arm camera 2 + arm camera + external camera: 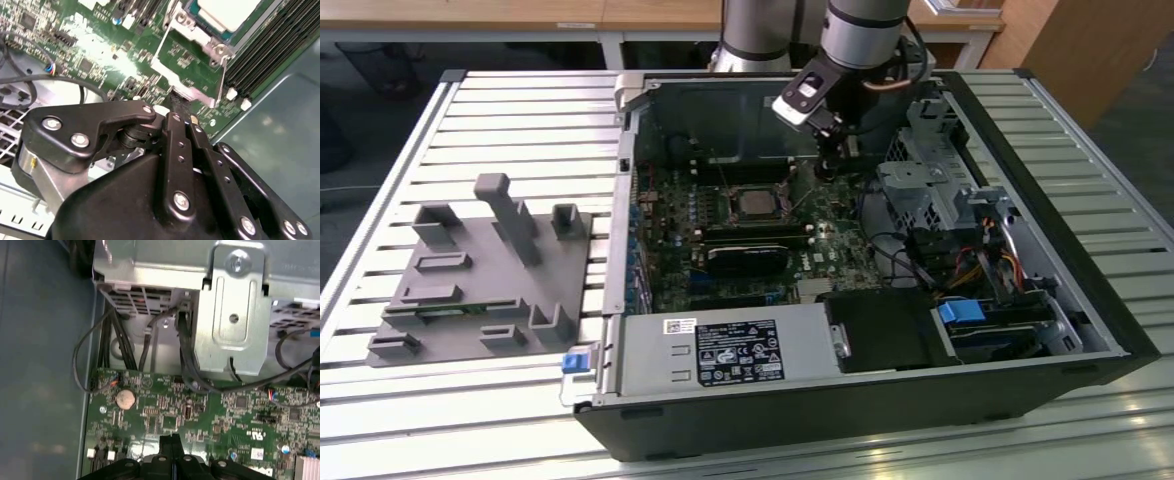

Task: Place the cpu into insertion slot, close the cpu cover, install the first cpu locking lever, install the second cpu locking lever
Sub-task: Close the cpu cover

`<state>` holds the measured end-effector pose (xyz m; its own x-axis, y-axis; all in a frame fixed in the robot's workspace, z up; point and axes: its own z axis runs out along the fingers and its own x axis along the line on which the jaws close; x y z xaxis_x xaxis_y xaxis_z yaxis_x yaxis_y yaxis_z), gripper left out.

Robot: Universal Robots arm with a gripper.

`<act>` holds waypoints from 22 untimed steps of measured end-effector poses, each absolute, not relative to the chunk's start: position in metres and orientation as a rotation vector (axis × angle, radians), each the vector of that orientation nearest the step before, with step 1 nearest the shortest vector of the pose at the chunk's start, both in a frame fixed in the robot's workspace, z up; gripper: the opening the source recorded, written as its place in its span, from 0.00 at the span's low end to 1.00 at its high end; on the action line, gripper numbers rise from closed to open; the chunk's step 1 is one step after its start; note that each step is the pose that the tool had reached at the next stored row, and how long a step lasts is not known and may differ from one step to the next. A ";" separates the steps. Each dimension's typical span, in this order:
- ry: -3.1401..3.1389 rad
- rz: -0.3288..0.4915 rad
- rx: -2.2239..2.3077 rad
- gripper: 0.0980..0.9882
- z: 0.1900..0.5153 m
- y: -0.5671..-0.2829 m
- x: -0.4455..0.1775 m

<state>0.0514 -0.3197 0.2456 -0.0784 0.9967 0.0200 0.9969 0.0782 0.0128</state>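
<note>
Cpu [754, 203]: a silvery square lying flat in the insertion slot [726, 192], at the centre of the exterior view, just above the black graphics card [747, 262].
Cpu cover [200, 34]: a silvery frame lying flat round the chip in the second wrist view.
End effector [830, 168]: in the upper middle of the exterior view, inside the open computer case [1067, 310]. Its tips point down at the green motherboard [847, 262], near the chip on the exterior view's right. The fingers [166, 450] are pressed together, with nothing seen between them.
Bench [520, 110]: slatted metal, carrying the case and, at lower left, a grey fixture block [480, 280].
Beyond the fingertips, first wrist view: a metal drive cage [230, 315] and a coin battery [125, 398].
</note>
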 end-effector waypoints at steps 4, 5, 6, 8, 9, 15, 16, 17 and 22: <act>-2.302 -0.036 -2.128 0.01 0.245 -0.320 0.041; -2.302 -0.036 -2.129 0.01 0.245 -0.320 0.038; -2.302 -0.036 -2.129 0.01 0.245 -0.320 0.035; -2.302 -0.036 -2.129 0.01 0.244 -0.320 0.029; -2.302 -0.036 -2.128 0.01 0.244 -0.320 0.026; -2.302 -0.036 -2.129 0.01 0.240 -0.320 0.011; -2.302 -0.036 -2.129 0.01 0.239 -0.319 0.009; -2.302 -0.036 -2.129 0.01 0.238 -0.319 0.007; -2.302 -0.036 -2.129 0.01 0.232 -0.319 -0.004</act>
